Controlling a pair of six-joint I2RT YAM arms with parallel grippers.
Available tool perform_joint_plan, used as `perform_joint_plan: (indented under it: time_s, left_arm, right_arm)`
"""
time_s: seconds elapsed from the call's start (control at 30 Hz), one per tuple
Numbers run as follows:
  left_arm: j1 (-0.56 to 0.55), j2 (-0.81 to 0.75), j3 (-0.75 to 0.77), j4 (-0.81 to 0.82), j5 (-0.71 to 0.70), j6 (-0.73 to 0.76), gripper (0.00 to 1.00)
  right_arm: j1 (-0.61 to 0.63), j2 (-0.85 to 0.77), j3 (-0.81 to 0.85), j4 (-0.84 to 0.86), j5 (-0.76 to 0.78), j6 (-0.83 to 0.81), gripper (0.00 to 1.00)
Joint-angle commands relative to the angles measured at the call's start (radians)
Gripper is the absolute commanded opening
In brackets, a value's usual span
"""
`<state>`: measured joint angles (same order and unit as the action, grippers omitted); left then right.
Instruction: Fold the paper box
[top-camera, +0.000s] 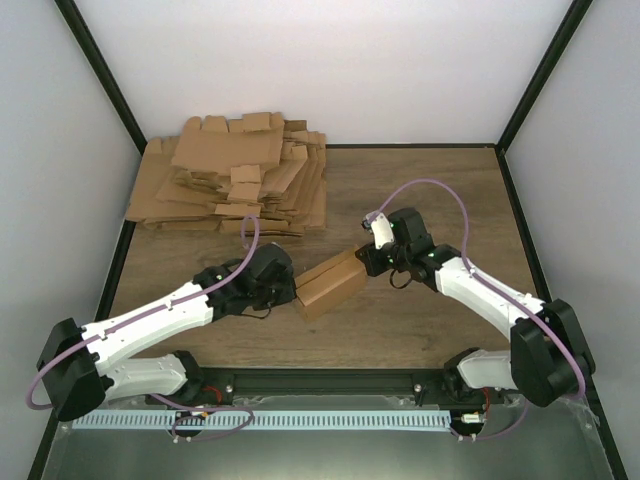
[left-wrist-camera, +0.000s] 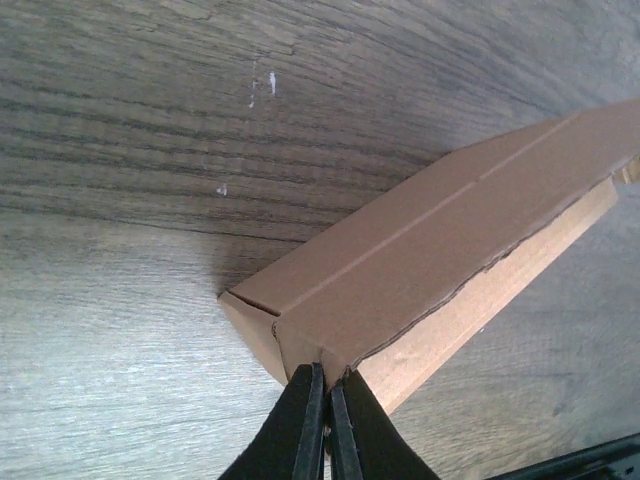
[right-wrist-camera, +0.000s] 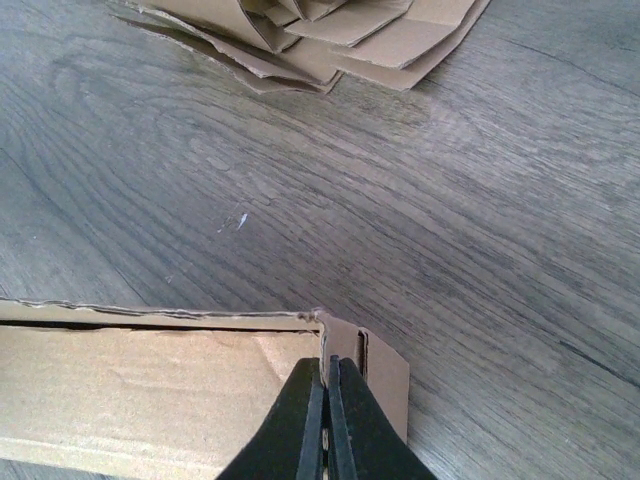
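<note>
I see the small, brown, rectangular paper box (top-camera: 330, 285) held above the grey-brown wooden table (top-camera: 430, 200) near the middle, a little towards the near edge. In the top view its long axis runs diagonally, from near-left up to far-right. The left gripper (top-camera: 291, 290) meets its near-left end and the right gripper (top-camera: 367, 262) its far-right end. In the left wrist view the left gripper (left-wrist-camera: 327, 385) has its jaws closed to a thin slit on the cardboard edge at the box's (left-wrist-camera: 430, 260) lower corner. In the right wrist view the right gripper (right-wrist-camera: 325, 378) is likewise pinched shut on the upright end wall of the box (right-wrist-camera: 130, 390), beside a small flap. The loose pile of flat brown cardboard blanks (top-camera: 235, 185) fills the far-left corner, well apart from the box. Bare table lies open to the right of the box and behind it, bounded by white walls and the black frame rails (top-camera: 535, 85).
</note>
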<state>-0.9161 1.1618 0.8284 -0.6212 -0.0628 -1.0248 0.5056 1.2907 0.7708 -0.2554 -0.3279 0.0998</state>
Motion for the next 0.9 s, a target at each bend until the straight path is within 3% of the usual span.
perform_joint_plan:
  time_s: [0.0, 0.3, 0.87]
  left_arm:
    - [-0.004, 0.008, -0.009, 0.034, -0.016, -0.166, 0.04]
    - [-0.032, 0.032, -0.002, 0.037, -0.041, -0.323, 0.04]
    - [-0.191, 0.089, -0.025, 0.055, -0.227, -0.436, 0.04]
  right_arm:
    - [0.027, -0.033, -0.006, 0.025, -0.024, 0.024, 0.02]
    - [0.027, -0.041, -0.016, 0.028, -0.025, 0.023, 0.02]
    - [0.028, -0.103, -0.06, 0.032, -0.03, 0.027, 0.02]
